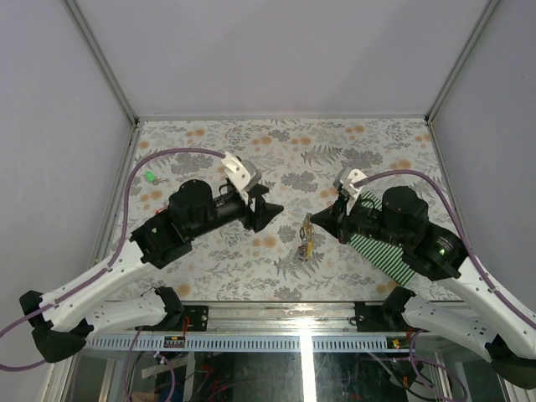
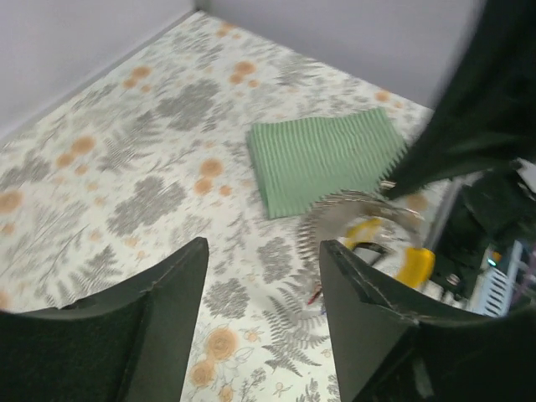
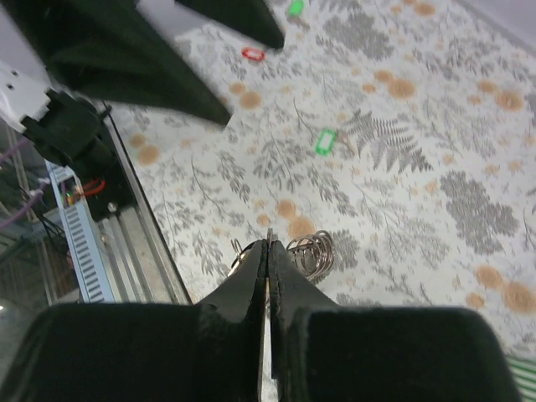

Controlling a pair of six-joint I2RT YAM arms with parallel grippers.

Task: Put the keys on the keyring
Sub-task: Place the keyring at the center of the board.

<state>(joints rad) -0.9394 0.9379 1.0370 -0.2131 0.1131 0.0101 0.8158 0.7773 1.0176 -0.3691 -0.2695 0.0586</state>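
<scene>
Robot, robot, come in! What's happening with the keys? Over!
Left gripper open, empty. Right gripper shut on the keyring. Green key, red key lying loose. Nothing blocking.

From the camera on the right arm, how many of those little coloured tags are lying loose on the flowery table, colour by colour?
Green keys: 2
Red key: 1
Total: 3 loose
Anything on the keyring is not counted.
</scene>
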